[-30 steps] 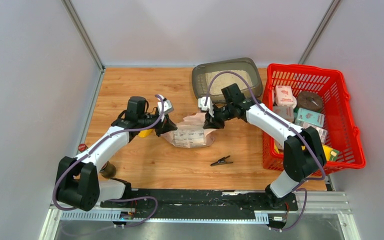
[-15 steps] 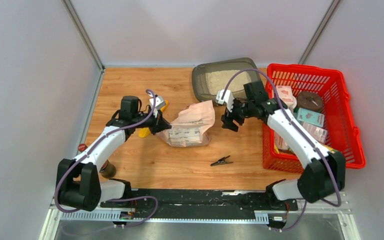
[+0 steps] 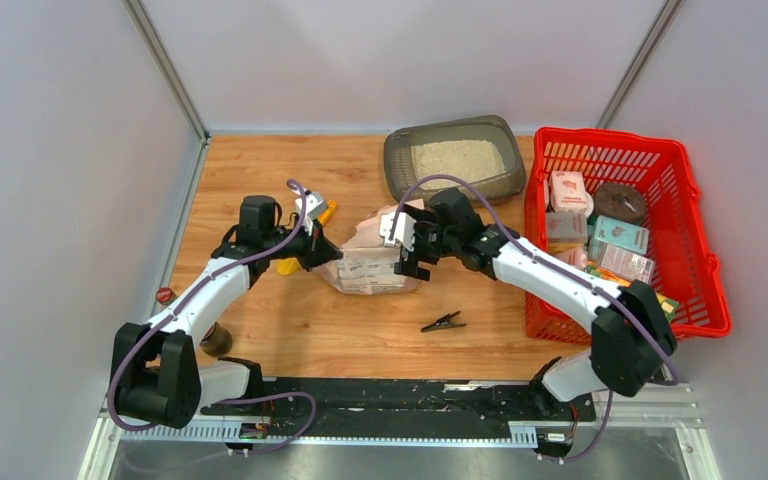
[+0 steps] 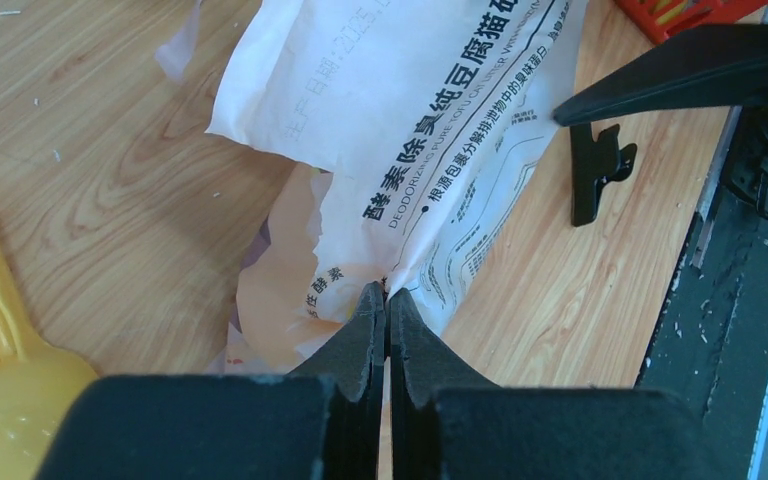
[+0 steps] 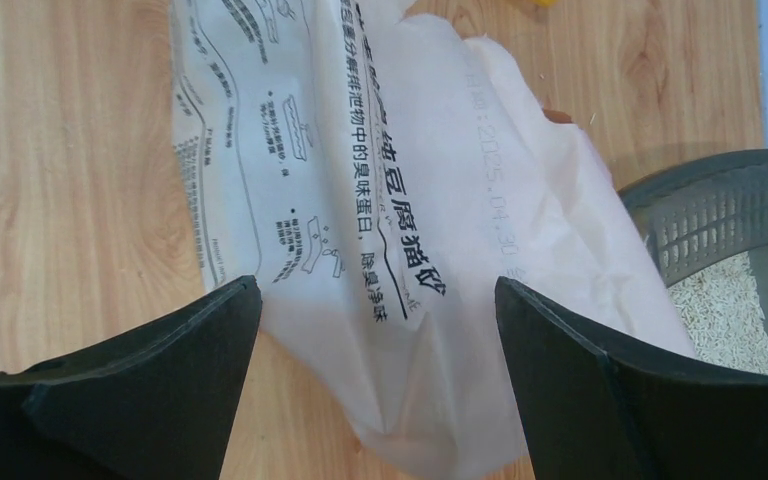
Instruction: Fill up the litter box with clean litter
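Found the litter box [image 3: 396,165] at the far edge of the desk [image 3: 260,170], just beside the left wall of the red mesh basket [image 3: 705,255]. Saw the clean litter [image 3: 458,158] spread over the box's floor as a pale beige layer, with the dark rim bare all round.

Located a paper litter bag [image 3: 380,262] lying on its side in the middle of the desk, nearer than the box and apart from it. Noted its crumpled paper, the print on its face and a ragged torn edge at its left end.

Noted the left gripper [image 4: 387,300] pressed together on a fold of the bag at that left end, with the paper nipped between its closed pads. Noted the right gripper [image 5: 375,290] spread wide over the bag's right part, with one finger on either side of the paper in the wrist view. Could not tell whether either finger touched the bag.

Spotted a yellow plastic scoop [image 4: 5,385] on the desk just beside the left gripper, its bowl partly hidden under the arm in the top view and its handle pointing towards the far side. Saw a black clip [image 3: 443,322] lying alone on the wood, nearer than the bag and clear of it.

Made out several small cartons [image 3: 568,192] and a round brown item [image 3: 620,200] inside the basket. Caught a few pale specks [image 4: 57,155] on the wood near the bag in the left wrist view.
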You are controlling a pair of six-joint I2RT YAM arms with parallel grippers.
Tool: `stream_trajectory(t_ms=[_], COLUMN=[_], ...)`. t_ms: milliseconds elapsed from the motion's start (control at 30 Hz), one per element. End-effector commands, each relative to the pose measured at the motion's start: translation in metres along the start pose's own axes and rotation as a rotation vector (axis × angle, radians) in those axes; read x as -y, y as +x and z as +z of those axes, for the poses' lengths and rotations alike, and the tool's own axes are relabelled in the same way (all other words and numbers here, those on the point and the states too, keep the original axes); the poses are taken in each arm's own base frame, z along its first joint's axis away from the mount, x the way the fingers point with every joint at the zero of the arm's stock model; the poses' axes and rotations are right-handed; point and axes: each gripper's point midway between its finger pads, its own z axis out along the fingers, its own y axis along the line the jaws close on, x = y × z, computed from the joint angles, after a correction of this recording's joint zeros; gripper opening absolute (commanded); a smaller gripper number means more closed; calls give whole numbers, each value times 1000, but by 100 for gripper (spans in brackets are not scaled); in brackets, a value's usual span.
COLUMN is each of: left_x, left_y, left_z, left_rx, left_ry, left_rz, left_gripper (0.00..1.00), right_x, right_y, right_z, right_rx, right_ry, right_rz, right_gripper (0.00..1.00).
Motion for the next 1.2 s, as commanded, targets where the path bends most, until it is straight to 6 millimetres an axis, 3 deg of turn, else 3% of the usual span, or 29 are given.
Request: stream_trajectory(t_ms=[0,100,200,333,467,633,767,800,867,933,967,1000,1067,1100,1167], left_x=[-4,-7,-6,-7,-3,0,6,10,9,11,12,12,10,10,10], left_y=[-22,-25,-26,-22,-14,-13,-18,-11,-13,-11,-11,-12,-14,-16,-21], left_z=[-5,-6,-6,-5,-6,-7,-10,-11,-12,-14,-14,-14,-13,-13,-10], left_rx=[74,93,117,124,90,58,29,-1,-12,-27,-28,-26,-10,0,31], left_ry=[-35,-51,-56,-59,-39,-3,62,80,90,100,104,103,93,89,85], left_rz=[16,-20,-65,-76,-36,15,144,141,215,221,232,235,226,220,191], left_gripper=[0,0,0,0,0,0,0,0,0,0,0,0,0,0,0], right_x=[23,21,7,2,7,-4,-4,-6,4,15,21,31,30,31,23], right_y=[16,39,51,44,32,35,35,36,34,17,6,-18,-37,-59,-69], right_z=[15,14,10,8,-2,-6,-4,-6,-5,-4,-4,-3,1,6,15], right_rx=[-61,-117,-140,-115,-80,-100,-101,-111,-120,-68,-34,37,90,151,176], right_ry=[61,30,-43,-113,-163,-282,-313,-328,-309,-271,-247,-196,-158,-132,-124], right_rz=[-93,-52,16,109,128,160,158,162,151,142,139,112,71,7,-33], right_gripper=[93,91,80,37,16,6,5,5,20,48,53,57,69,71,76])
